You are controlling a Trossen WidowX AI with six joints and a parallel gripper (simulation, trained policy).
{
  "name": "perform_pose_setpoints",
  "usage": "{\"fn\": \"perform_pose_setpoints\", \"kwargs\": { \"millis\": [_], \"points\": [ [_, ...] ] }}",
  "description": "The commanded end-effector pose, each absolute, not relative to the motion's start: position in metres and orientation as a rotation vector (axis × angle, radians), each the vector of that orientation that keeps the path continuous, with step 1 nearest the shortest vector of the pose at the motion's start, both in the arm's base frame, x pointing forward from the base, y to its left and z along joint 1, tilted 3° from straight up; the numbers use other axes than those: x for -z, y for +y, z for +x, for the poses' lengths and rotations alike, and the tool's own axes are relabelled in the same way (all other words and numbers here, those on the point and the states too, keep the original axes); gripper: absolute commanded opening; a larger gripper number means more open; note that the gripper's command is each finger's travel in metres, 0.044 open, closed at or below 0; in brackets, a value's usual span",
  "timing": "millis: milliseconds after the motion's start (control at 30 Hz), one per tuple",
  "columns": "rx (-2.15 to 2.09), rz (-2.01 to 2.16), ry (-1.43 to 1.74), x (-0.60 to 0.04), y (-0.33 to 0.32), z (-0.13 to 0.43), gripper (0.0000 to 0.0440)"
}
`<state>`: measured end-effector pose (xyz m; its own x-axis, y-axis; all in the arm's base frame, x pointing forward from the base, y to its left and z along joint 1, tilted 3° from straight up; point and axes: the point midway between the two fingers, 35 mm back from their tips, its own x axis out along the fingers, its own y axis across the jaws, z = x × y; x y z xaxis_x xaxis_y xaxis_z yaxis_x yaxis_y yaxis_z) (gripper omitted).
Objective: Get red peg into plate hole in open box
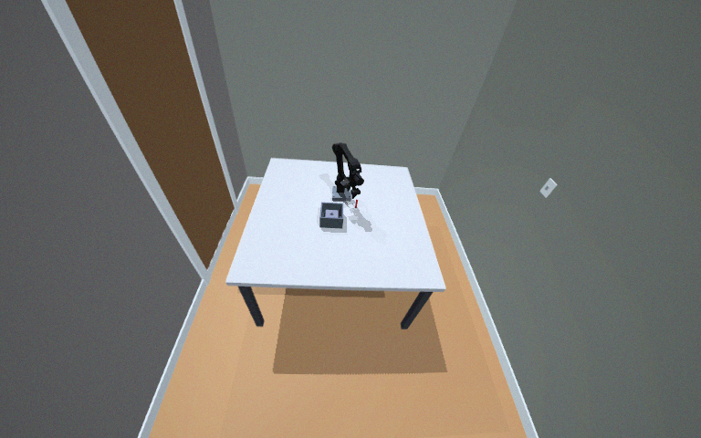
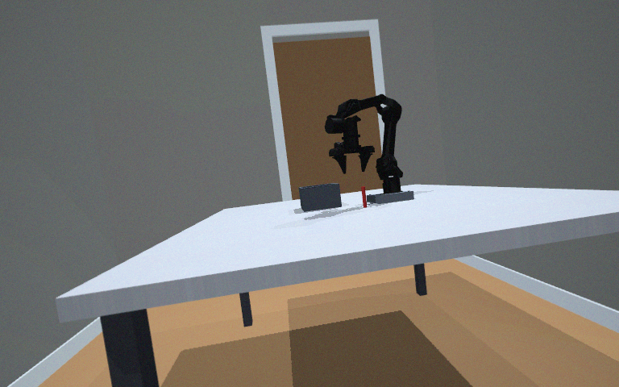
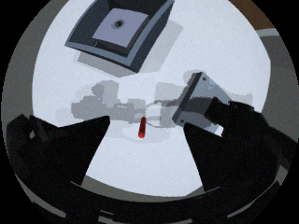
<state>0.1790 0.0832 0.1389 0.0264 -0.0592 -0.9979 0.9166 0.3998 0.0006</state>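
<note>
The red peg (image 1: 356, 203) (image 2: 363, 197) (image 3: 142, 128) stands upright on the table, beside the arm's base. My gripper (image 2: 353, 172) (image 3: 147, 123) is open and empty, pointing down above the table and higher than the peg. In the wrist view the peg shows in the gap between the two fingertips, below them. The open grey box (image 1: 331, 223) (image 2: 320, 197) (image 3: 157, 34) stands apart from the peg. The light plate (image 3: 133, 30) with its dark round hole lies at the bottom of the box, and the hole shows empty.
The arm's grey base plate (image 1: 341, 196) (image 2: 396, 197) (image 3: 189, 95) is close to the peg, behind it in the top view. All stand on the white table (image 1: 330, 263) (image 2: 228, 242). The arm's shadow falls across the table around the peg.
</note>
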Motion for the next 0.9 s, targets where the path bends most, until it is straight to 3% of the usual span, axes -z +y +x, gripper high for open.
{"fn": "perform_pose_setpoints", "kwargs": {
  "millis": [0, 633, 733, 867],
  "points": [
    [0.927, 0.841, 1.344, -0.12, 0.093, 0.173, 0.044],
    [0.811, 0.872, 1.326, -0.029, 0.122, 0.177, 0.0436],
    [0.819, 0.887, 1.329, -0.02, 0.122, 0.175, 0.0397],
    [0.843, 0.889, 1.354, -0.013, 0.12, 0.168, 0.03]
  ]
}}
